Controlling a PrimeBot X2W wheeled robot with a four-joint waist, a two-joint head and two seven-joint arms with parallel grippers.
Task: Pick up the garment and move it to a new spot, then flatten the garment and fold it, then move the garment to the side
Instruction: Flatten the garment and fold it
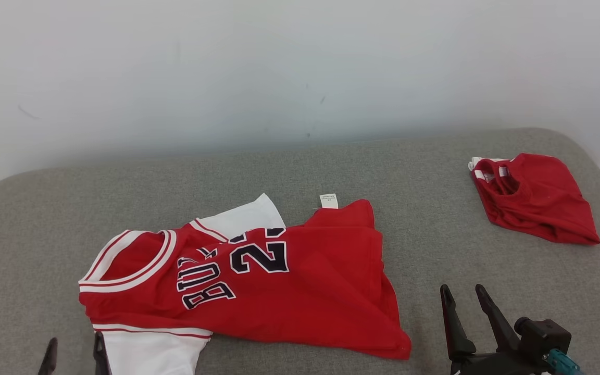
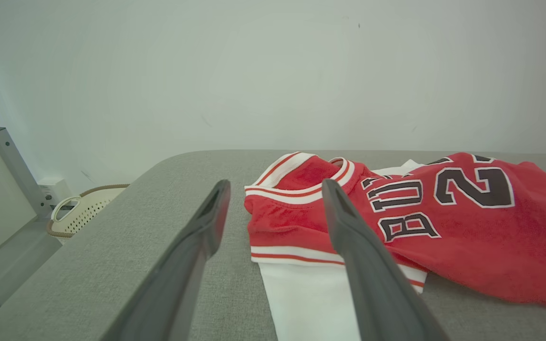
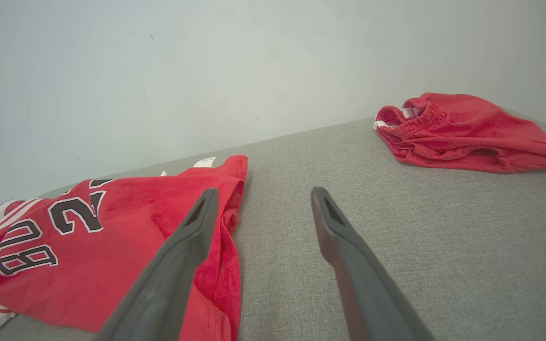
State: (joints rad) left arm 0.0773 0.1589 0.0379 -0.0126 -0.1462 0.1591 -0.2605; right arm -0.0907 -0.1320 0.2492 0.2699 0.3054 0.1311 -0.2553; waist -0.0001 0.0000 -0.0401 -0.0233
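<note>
A red basketball jersey (image 1: 300, 281) with white sleeves and dark lettering lies spread on a grey fabric-covered counter (image 1: 414, 166), collar towards my left side. My left fingers (image 1: 101, 357) are spread wide apart and hold nothing; the jersey's white sleeve lies just beside their tips, and the collar sits just ahead of them. My right fingers (image 1: 492, 317) are also spread wide and empty, over bare counter, with the jersey's hem just to their left; they do not touch the cloth. A small white label (image 1: 328, 200) shows at the hem's far corner. Well ahead and to the right of my right fingers rests a bundled pair of red shorts (image 1: 539, 198).
</note>
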